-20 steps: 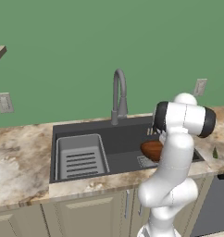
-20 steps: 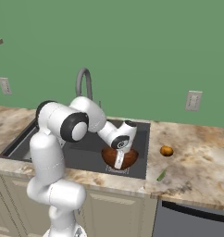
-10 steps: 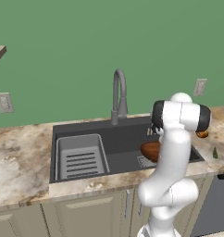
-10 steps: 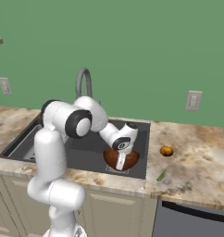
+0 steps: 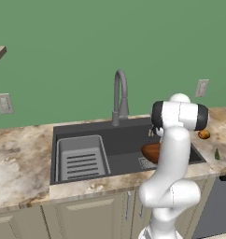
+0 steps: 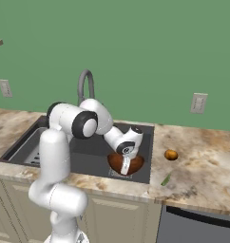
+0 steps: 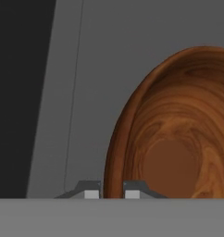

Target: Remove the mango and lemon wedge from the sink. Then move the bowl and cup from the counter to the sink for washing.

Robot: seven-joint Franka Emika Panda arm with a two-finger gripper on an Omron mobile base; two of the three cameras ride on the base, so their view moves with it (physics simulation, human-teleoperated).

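Hand view: tool [image 7: 112, 193] pinches the bowl [image 7: 178, 139] rim between its fingers.

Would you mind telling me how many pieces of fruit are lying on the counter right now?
2. The mango sits on the counter right of the sink; the lemon wedge lies nearer the front edge. More could be hidden behind the arm.
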